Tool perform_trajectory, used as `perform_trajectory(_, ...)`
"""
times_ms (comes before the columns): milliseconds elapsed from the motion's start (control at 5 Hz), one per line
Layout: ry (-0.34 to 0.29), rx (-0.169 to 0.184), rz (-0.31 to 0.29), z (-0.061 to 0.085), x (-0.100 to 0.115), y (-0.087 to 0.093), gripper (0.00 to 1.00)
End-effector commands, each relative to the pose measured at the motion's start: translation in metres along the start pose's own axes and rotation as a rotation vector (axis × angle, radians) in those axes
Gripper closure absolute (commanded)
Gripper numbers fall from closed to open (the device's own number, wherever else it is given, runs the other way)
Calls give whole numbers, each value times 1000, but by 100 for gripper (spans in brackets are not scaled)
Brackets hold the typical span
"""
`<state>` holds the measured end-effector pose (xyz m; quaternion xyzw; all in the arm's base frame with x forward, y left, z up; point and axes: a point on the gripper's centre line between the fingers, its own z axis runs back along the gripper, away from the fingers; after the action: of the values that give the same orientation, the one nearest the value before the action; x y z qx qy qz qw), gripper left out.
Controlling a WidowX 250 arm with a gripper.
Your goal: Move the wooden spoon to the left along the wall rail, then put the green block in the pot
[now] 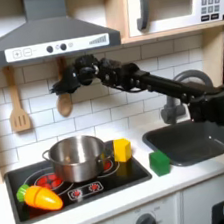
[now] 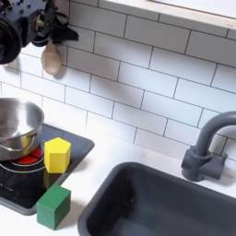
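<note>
while the gripper (image 1: 63, 84) reaches up to the tiled wall, it sits at the handle of the wooden spoon (image 1: 64, 103), though whether its jaws pinch the handle cannot be told. the spoon's bowl (image 2: 53, 61) hangs just below. down on the stove, the pot (image 1: 76, 157) stands beside a yellow block (image 1: 121, 149). the green block (image 1: 159, 162) rests on the counter near the sink (image 1: 194, 139).

In the first exterior view, the pot (image 1: 76, 157) is open at the top, and the gripper is seen above it, below the hood (image 1: 48, 37). The yellow block (image 1: 121, 149) stands just beside its right wall. The green block (image 1: 159, 162) has free counter around it.
</note>
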<state>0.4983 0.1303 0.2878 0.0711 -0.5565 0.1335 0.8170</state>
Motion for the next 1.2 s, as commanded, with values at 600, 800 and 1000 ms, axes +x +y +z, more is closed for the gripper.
perform_trajectory(600, 42, -9, -10, -4, -6, -2, 100)
perform_trajectory(800, 48, -10, -13, -5, -5, -2, 100)
perform_trajectory(1000, 54, -10, -15, -5, -6, -2, 100)
